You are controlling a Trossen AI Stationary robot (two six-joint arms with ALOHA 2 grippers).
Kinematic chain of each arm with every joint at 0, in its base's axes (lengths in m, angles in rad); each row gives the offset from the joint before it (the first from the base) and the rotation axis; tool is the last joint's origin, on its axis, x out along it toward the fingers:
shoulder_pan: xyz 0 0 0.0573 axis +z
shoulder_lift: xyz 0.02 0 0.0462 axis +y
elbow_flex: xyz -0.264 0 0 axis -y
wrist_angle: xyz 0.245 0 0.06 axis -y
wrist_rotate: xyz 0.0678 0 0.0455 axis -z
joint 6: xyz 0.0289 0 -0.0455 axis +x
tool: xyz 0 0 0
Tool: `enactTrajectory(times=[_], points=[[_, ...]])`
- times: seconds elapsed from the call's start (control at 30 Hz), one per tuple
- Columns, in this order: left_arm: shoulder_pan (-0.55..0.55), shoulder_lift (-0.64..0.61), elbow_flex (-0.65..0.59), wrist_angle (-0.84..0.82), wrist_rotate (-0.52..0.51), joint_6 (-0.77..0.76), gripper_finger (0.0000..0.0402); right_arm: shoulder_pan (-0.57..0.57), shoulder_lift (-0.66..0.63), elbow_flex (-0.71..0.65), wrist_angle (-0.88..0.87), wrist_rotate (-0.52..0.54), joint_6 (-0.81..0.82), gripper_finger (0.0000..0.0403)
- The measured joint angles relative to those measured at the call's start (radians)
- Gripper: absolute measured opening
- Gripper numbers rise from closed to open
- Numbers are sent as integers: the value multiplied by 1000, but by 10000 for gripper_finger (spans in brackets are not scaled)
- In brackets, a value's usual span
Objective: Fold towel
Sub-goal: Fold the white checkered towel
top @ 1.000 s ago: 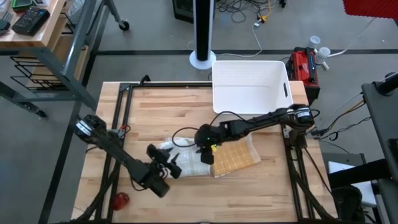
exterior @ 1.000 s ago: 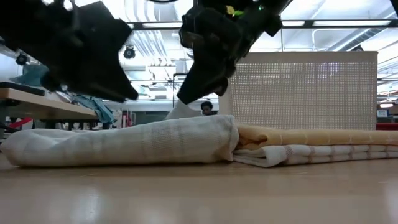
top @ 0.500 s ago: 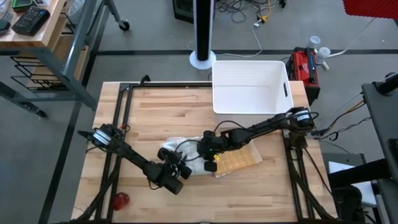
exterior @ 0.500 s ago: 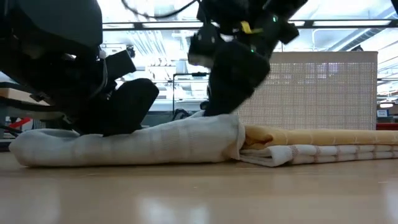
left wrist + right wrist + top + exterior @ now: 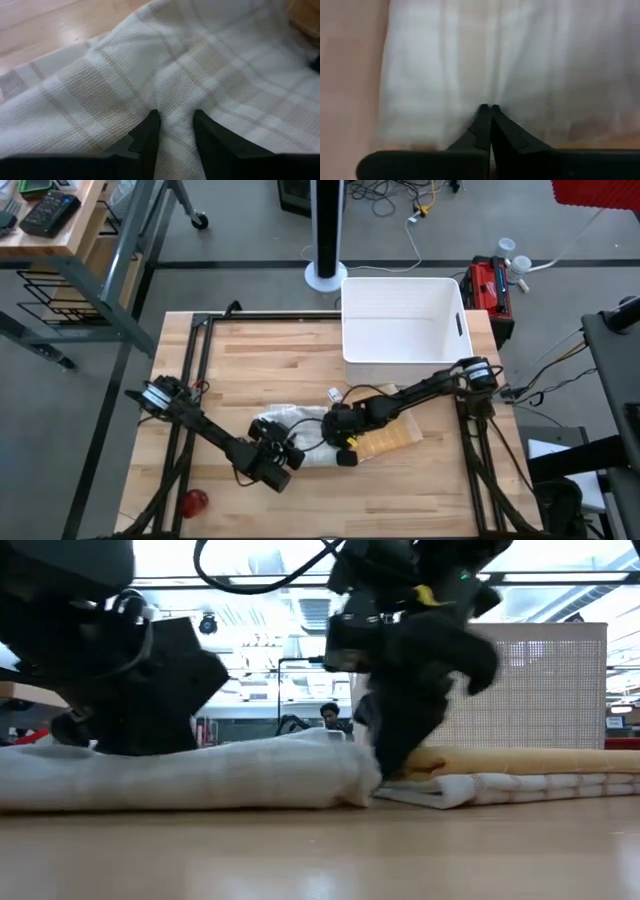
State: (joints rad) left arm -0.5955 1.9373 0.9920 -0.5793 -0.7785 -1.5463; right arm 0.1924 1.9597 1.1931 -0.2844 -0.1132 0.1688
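Both grippers have dropped onto the towel (image 5: 300,442): the right gripper (image 5: 489,111) now pinched tight on cloth, the left gripper (image 5: 176,131) closed around a ridge, ready to fold.

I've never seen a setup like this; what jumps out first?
Two dark arms meet over a pale checked towel at the wooden table's near middle. The left gripper pinches a ridge of its cloth, while the right gripper is shut on the towel beside a folded yellow towel. A big white bin sits at the far edge.
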Motion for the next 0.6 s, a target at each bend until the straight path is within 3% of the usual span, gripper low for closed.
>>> enactTrajectory(times=[0.3, 0.6], points=[[-37, -54, -9, -86, 27, -155, 115, 58, -129, -6, -5, 64, -35, 0], [-40, -61, -1, -71, 19, -157, 115, 99, -70, -12, 155, 69, -65, 0]])
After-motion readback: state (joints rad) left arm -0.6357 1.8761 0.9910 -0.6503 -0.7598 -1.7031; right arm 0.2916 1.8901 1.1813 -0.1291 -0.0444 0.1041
